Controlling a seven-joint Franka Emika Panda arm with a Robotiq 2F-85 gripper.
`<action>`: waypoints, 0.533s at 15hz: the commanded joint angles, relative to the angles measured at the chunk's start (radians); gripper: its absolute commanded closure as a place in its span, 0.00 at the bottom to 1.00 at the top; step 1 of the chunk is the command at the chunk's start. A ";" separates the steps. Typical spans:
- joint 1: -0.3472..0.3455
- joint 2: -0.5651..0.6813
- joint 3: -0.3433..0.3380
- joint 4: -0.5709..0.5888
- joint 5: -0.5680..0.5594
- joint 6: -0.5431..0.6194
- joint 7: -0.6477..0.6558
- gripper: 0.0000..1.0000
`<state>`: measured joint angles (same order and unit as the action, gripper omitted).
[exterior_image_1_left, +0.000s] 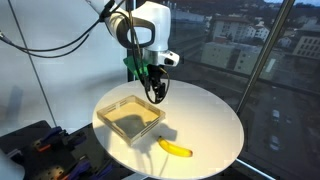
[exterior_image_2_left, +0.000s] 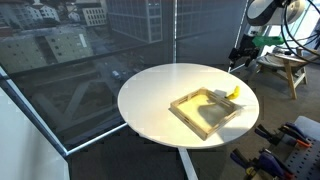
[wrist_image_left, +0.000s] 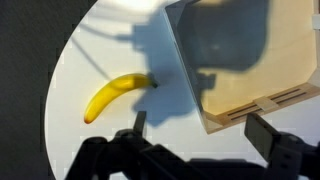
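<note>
Yellow banana lies on the white table beside our wooden tray. In an exterior view, our gripper hovers by the tray. Wrist view: jaws spread, empty; we'd centre over the banana.

On the worktop sit a tray and a banana, apart from each other. In the wrist view, banana lies left of the tray. My tool hangs above the tray's far edge, not touching it.
</note>
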<state>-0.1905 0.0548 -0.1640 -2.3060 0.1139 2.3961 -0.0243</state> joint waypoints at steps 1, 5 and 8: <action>0.004 0.000 -0.004 0.001 -0.001 -0.003 0.001 0.00; 0.004 0.000 -0.004 0.001 -0.001 -0.003 0.000 0.00; 0.004 -0.007 -0.003 0.001 -0.005 0.002 -0.006 0.00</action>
<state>-0.1904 0.0574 -0.1640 -2.3066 0.1138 2.3968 -0.0245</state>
